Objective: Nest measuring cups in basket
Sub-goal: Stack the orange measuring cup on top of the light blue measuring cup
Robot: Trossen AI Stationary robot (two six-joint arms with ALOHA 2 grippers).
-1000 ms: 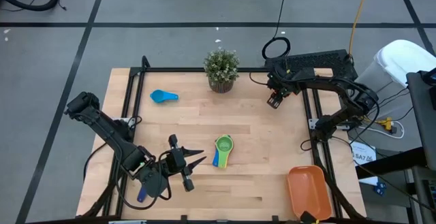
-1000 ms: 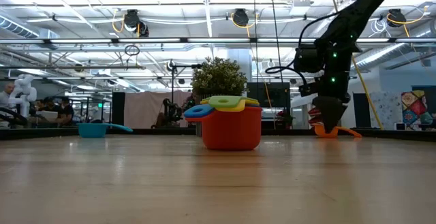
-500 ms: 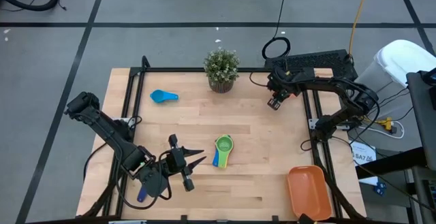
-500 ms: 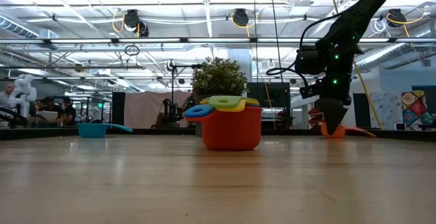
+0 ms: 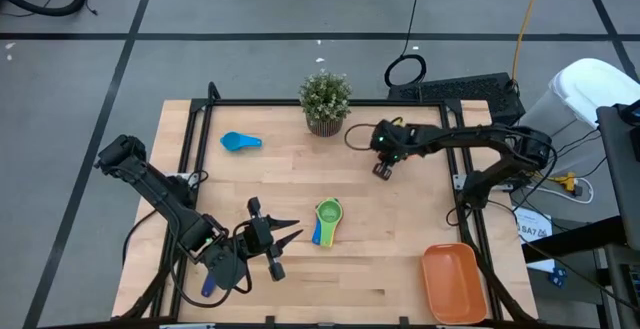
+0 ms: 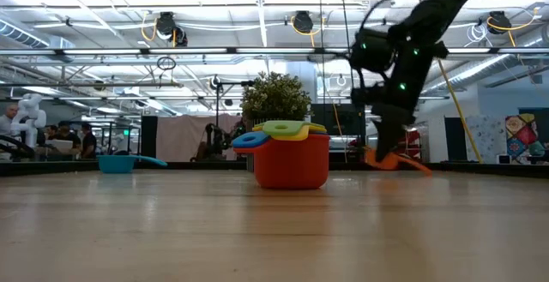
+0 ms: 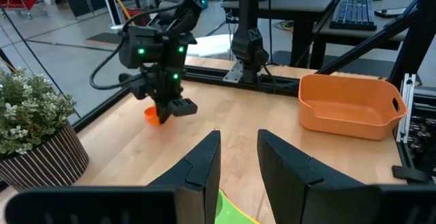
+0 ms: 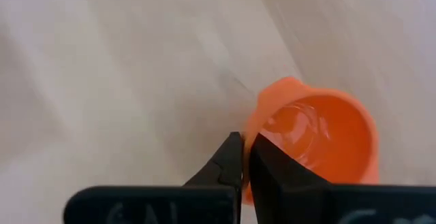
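Right arm has swung off the far right corner of the worktop (image 5: 400,259) toward the middle since a second ago, and the right gripper (image 5: 383,170) has gone from half open to clenched; the left arm hasn't budged. Right wrist view shows its fingers pinched on the rim of the orange cup (image 8: 320,142), bowl hanging off to one side of the fingers. From the low view I judge the cup is just clear of the wood, tilted, though I can't rule out a light drag. Left gripper (image 7: 238,157) waits near the front left, fingers slightly apart, holding nothing I can see. Nested stack (image 5: 326,219), green cup on top, red outermost in the low view, stands mid-worktop; light blue cup (image 5: 238,141) lies alone at the far left, beside the potted plant (image 5: 325,99). Basket (image 5: 453,281) sits at the front right corner, nothing in it yet. My read for this step: a rim pinch is thin, so I'd carry slow and level, keep height over the stack, centre the bowl above the green cup before lowering, then let go only once it seats; a swing could twist it out of the grip
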